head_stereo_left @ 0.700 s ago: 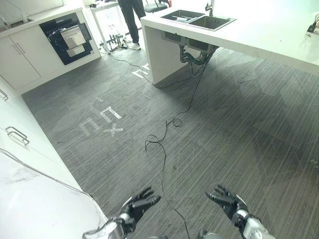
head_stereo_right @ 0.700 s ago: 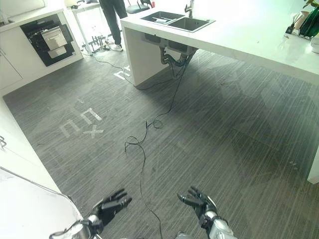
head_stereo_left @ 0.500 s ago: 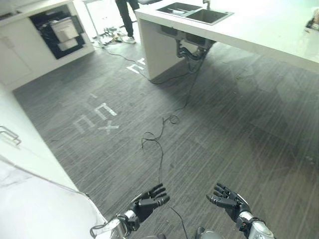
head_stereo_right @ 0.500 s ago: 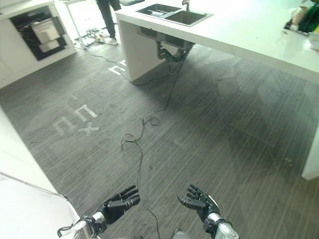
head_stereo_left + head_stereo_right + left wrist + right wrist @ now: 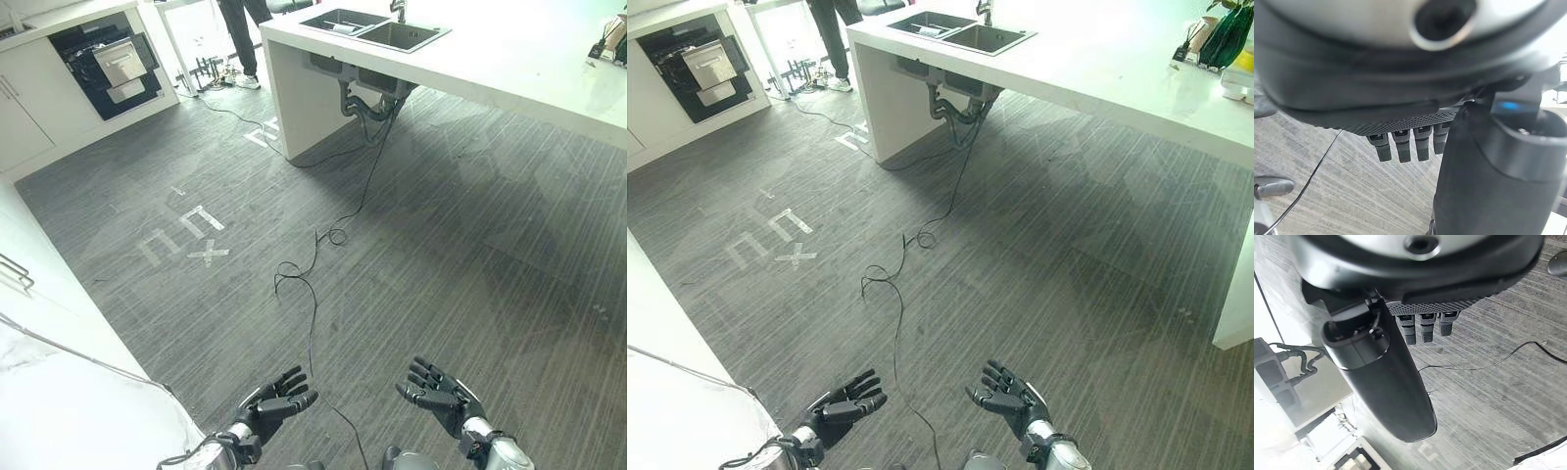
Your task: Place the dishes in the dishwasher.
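My left hand (image 5: 269, 405) and right hand (image 5: 437, 396) hover low over the grey floor, palms facing each other, fingers spread, both open and holding nothing. The left wrist view has straight fingers (image 5: 1403, 145) and the thumb (image 5: 1488, 176) over bare floor. In the right wrist view the fingers (image 5: 1422, 328) are likewise straight. Far off at the upper left is the dishwasher (image 5: 113, 61), a black opening in white cabinets with a rack pulled out. A double sink (image 5: 374, 25) is set in the white island, with something pale in its left basin.
A white counter (image 5: 59, 411) runs along my left, with cabinet handles (image 5: 14, 271) on its front. The island's long white top (image 5: 509, 59) spans the right. A person's legs (image 5: 240, 39) stand by the island's far end. White tape marks (image 5: 184, 233) lie on the floor. Green bottles (image 5: 1225, 34) stand on the island.
The whole picture has shifted, so the camera has moved. Both hands stay open and low; the left hand has sunk a little.
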Tool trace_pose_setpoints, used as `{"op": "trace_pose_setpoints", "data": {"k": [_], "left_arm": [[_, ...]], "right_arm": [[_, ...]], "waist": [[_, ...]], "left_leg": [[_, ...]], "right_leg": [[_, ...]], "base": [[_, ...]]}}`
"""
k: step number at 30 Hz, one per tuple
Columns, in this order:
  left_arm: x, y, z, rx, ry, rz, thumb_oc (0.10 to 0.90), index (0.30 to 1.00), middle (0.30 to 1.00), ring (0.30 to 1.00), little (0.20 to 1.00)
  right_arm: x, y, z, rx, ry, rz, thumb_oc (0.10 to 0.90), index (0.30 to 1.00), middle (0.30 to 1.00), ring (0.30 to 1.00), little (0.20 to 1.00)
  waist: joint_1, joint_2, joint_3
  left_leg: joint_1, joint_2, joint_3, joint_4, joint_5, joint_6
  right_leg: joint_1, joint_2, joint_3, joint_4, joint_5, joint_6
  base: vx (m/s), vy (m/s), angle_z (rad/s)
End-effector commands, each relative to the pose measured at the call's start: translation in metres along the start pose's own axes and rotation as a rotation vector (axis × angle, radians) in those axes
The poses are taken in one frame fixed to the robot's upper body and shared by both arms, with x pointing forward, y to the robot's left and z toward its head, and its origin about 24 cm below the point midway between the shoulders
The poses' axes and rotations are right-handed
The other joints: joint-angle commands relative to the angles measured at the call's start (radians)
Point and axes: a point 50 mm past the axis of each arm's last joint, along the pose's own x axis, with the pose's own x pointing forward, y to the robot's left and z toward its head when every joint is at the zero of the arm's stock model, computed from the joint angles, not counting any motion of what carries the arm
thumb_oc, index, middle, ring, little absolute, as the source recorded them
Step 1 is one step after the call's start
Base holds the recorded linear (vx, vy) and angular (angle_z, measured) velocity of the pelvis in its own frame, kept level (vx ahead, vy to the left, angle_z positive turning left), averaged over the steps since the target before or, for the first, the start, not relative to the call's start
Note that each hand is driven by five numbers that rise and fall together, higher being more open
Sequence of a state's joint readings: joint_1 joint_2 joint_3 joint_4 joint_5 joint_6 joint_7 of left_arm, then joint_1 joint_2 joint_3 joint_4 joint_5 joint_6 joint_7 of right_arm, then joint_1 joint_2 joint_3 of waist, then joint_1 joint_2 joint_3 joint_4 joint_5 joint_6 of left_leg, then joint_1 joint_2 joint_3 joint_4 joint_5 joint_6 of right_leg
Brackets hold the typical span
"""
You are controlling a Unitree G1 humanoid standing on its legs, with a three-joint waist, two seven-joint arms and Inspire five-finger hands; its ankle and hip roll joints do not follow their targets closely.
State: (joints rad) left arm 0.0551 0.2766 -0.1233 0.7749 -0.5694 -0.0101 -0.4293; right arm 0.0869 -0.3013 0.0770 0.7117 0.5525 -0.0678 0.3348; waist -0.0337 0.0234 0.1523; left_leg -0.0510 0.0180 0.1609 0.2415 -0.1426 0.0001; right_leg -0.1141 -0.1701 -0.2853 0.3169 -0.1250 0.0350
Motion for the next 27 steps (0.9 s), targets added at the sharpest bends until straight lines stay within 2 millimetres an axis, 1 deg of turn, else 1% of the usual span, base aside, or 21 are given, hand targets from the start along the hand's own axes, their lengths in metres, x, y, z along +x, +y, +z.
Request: {"op": "trace_pose_setpoints", "data": {"k": [1,3,4,5,7,8,10,14,16,17,18,19,20,21,22,23,24,25,26,27], "left_arm": [[0.002,0.001,0.044,0.200,-0.172,0.029,0.800,0.900,0.900,0.900,0.900],[0.001,0.002,0.053,0.255,-0.214,0.075,0.800,0.900,0.900,0.900,0.900],[0.001,0.003,0.054,0.262,-0.218,0.081,0.800,0.900,0.900,0.900,0.900],[-0.001,0.004,0.066,0.327,-0.277,0.135,0.800,0.900,0.900,0.900,0.900],[-0.004,0.006,0.073,0.359,-0.314,0.168,0.800,0.900,0.900,0.900,0.900],[-0.007,0.007,0.077,0.381,-0.334,0.186,0.800,0.900,0.900,0.900,0.900],[-0.006,0.006,0.078,0.380,-0.343,0.184,0.800,0.900,0.900,0.900,0.900],[-0.002,-0.001,0.081,0.391,-0.353,0.163,0.800,0.900,0.900,0.900,0.900],[0.000,-0.005,0.083,0.388,-0.371,0.159,0.800,0.900,0.900,0.900,0.900],[0.000,-0.007,0.090,0.380,-0.400,0.162,0.800,0.900,0.900,0.900,0.900],[0.000,-0.007,0.092,0.376,-0.409,0.161,0.800,0.900,0.900,0.900,0.900],[0.000,-0.008,0.093,0.364,-0.426,0.159,0.800,0.900,0.900,0.900,0.900],[-0.002,-0.009,0.093,0.348,-0.442,0.159,0.800,0.900,0.900,0.900,0.900],[-0.003,-0.008,0.093,0.341,-0.449,0.156,0.800,0.900,0.900,0.900,0.900],[-0.004,-0.008,0.094,0.344,-0.450,0.148,0.800,0.900,0.900,0.900,0.900],[-0.004,-0.008,0.093,0.350,-0.449,0.144,0.800,0.900,0.900,0.900,0.900],[-0.005,-0.007,0.093,0.353,-0.449,0.144,0.800,0.900,0.900,0.900,0.900],[-0.006,-0.006,0.092,0.350,-0.450,0.151,0.800,0.900,0.900,0.900,0.900],[-0.011,-0.001,0.087,0.328,-0.444,0.175,0.800,0.900,0.900,0.900,0.900],[-0.011,0.000,0.085,0.330,-0.439,0.179,0.800,0.900,0.900,0.900,0.900]], "right_arm": [[0.007,0.008,0.042,-0.105,-0.167,0.051,0.800,0.900,0.900,0.900,0.900],[0.007,0.009,0.047,-0.144,-0.187,0.038,0.800,0.900,0.900,0.900,0.900],[0.007,0.008,0.048,-0.150,-0.191,0.035,0.800,0.900,0.900,0.900,0.900],[0.007,0.010,0.057,-0.251,-0.227,0.014,0.800,0.900,0.900,0.900,0.900],[0.005,0.011,0.065,-0.333,-0.257,0.000,0.800,0.900,0.900,0.900,0.900],[0.004,0.011,0.068,-0.326,-0.265,0.004,0.800,0.900,0.900,0.900,0.900],[0.004,0.011,0.069,-0.323,-0.264,0.006,0.800,0.900,0.900,0.900,0.900],[0.004,0.012,0.069,-0.307,-0.268,0.017,0.800,0.900,0.900,0.900,0.900],[0.005,0.014,0.069,-0.261,-0.272,0.037,0.800,0.900,0.900,0.900,0.900],[0.006,0.019,0.074,-0.246,-0.284,0.089,0.800,0.900,0.900,0.900,0.900],[0.007,0.020,0.076,-0.250,-0.291,0.094,0.800,0.900,0.900,0.900,0.900],[0.007,0.021,0.081,-0.247,-0.301,0.104,0.800,0.900,0.900,0.900,0.900],[0.008,0.022,0.085,-0.270,-0.312,0.112,0.800,0.900,0.900,0.900,0.900],[0.008,0.022,0.088,-0.286,-0.324,0.114,0.800,0.900,0.900,0.900,0.900],[0.007,0.022,0.090,-0.292,-0.337,0.114,0.800,0.900,0.900,0.900,0.900],[0.006,0.021,0.091,-0.294,-0.346,0.115,0.800,0.900,0.900,0.900,0.900],[0.005,0.021,0.091,-0.297,-0.352,0.116,0.800,0.900,0.900,0.900,0.900],[0.005,0.021,0.092,-0.307,-0.356,0.120,0.800,0.900,0.900,0.900,0.900],[0.006,0.024,0.091,-0.310,-0.352,0.144,0.800,0.900,0.900,0.900,0.900],[0.006,0.026,0.091,-0.298,-0.349,0.154,0.800,0.900,0.900,0.900,0.900]], "waist": [[0.005,-0.009,-0.040],[0.006,-0.009,-0.038],[0.006,-0.009,-0.038],[0.008,-0.011,-0.035],[0.010,-0.015,-0.033],[0.009,-0.020,-0.033],[0.009,-0.023,-0.032],[0.005,-0.026,-0.031],[0.002,-0.028,-0.031],[0.002,-0.026,-0.024],[0.005,-0.026,-0.022],[0.012,-0.030,-0.015],[0.023,-0.044,-0.005],[0.034,-0.063,0.006],[0.040,-0.076,0.021],[0.042,-0.077,0.030],[0.045,-0.075,0.036],[0.049,-0.070,0.045],[0.057,-0.036,0.051],[0.057,-0.024,0.051]], "left_leg": [[0.001,0.098,0.064,0.059,-0.129,-0.044],[-0.001,0.100,0.062,0.059,-0.128,-0.046],[-0.002,0.100,0.061,0.059,-0.128,-0.046],[-0.005,0.101,0.059,0.059,-0.126,-0.047],[-0.009,0.102,0.054,0.059,-0.124,-0.048],[-0.010,0.108,0.052,0.059,-0.122,-0.052],[-0.010,0.112,0.051,0.059,-0.121,-0.055],[-0.011,0.123,0.043,0.059,-0.115,-0.064],[-0.013,0.130,0.037,0.059,-0.110,-0.070],[-0.014,0.144,0.030,0.059,-0.087,-0.087],[-0.011,0.144,0.028,0.059,-0.075,-0.092],[-0.004,0.134,0.025,0.059,-0.057,-0.097],[0.006,0.108,0.024,0.059,-0.037,-0.090],[0.010,0.085,0.033,0.059,0.009,-0.083],[-0.022,0.076,0.038,0.120,0.040,-0.076],[-0.056,0.072,0.029,0.168,0.046,-0.069],[-0.071,0.065,0.023,0.172,0.052,-0.065],[-0.076,0.050,0.016,0.133,0.058,-0.057],[-0.108,0.055,-0.001,0.059,0.041,-0.058],[-0.140,0.072,-0.006,0.059,0.046,-0.065]], "right_leg": [[0.051,-0.029,0.045,-0.017,-0.088,0.109],[0.050,-0.027,0.045,-0.017,-0.089,0.108],[0.049,-0.027,0.045,-0.017,-0.089,0.108],[0.047,-0.025,0.046,-0.017,-0.088,0.107],[0.045,-0.018,0.051,-0.017,-0.090,0.104],[0.045,-0.010,0.054,-0.017,-0.092,0.101],[0.047,-0.006,0.052,-0.017,-0.094,0.099],[0.047,0.012,0.058,-0.017,-0.101,0.092],[0.046,0.025,0.063,-0.017,-0.104,0.087],[0.044,0.039,0.063,-0.017,-0.110,0.075],[0.043,0.040,0.062,-0.017,-0.110,0.071],[0.042,0.036,0.064,-0.017,-0.109,0.065],[0.041,0.027,0.076,-0.017,-0.105,0.058],[0.048,0.012,0.086,-0.017,-0.102,0.049],[0.056,0.009,0.090,-0.017,-0.100,0.036],[0.061,0.015,0.092,-0.017,-0.097,0.029],[0.065,0.021,0.097,-0.017,-0.096,0.026],[0.072,0.032,0.105,-0.017,-0.099,0.026],[0.087,0.068,0.114,-0.017,-0.114,0.036],[0.092,0.078,0.112,-0.017,-0.121,0.036]], "base": [[-0.04,-0.007,0.00],[-0.04,0.000,0.00],[-0.06,-0.007,0.01],[-0.05,-0.012,0.02],[-0.06,-0.043,0.03],[-0.04,-0.063,0.04],[-0.02,-0.067,0.06],[-0.01,-0.088,0.08],[0.01,-0.190,0.08],[0.01,-0.246,0.05],[0.01,-0.212,0.12],[0.04,-0.108,0.10],[0.08,-0.118,0.07],[0.09,-0.117,-0.11],[0.08,-0.085,-0.12],[0.07,-0.025,-0.24],[0.14,0.063,-0.11],[0.33,0.263,-0.03],[0.36,0.303,0.07],[0.39,0.360,-0.04]]}}
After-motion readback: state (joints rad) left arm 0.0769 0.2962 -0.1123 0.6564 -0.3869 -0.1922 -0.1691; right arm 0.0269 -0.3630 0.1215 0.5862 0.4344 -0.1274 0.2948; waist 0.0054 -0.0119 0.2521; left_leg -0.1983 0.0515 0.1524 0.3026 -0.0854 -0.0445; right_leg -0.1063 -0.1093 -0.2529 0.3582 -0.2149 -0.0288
